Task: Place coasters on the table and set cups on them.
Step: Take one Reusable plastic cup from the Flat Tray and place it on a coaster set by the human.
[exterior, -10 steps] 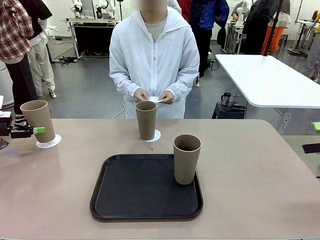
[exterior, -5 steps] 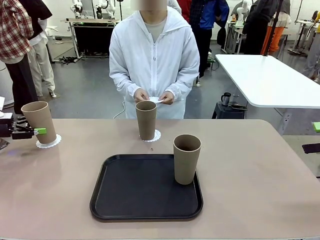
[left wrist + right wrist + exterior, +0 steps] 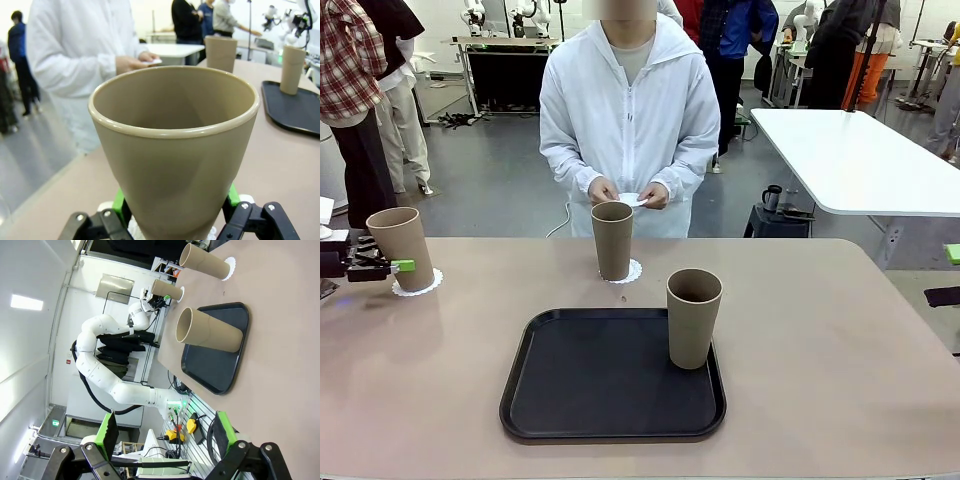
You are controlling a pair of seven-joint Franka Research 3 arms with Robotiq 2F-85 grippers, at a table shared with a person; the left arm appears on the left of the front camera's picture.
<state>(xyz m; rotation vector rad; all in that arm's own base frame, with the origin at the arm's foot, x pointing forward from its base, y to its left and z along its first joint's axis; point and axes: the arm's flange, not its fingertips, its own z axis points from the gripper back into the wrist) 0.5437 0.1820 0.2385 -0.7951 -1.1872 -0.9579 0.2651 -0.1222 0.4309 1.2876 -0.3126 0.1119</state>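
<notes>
My left gripper (image 3: 392,266) is shut on a tan cup (image 3: 402,247) near its base, at the table's (image 3: 840,360) far left. The cup stands upright on a white lacy coaster (image 3: 418,284). In the left wrist view this cup (image 3: 175,145) looms between the green pads (image 3: 118,200). A second cup (image 3: 612,240) stands on a coaster (image 3: 631,272) in front of the person, who holds another coaster (image 3: 632,199) in both hands. The third cup (image 3: 693,318) stands on the black tray (image 3: 580,390). My right gripper (image 3: 165,432) is open with nothing in it, well away from the cups.
The black tray lies in the middle of the table, towards the robot's side. A white table (image 3: 860,160) with a small dark mug (image 3: 772,197) beside it stands behind on the right. Other people stand farther back. The table's far right is bare.
The left gripper has brought its cup slightly lower and from a tilt to upright on the left coaster. The person's hands and the other two cups have not moved.
</notes>
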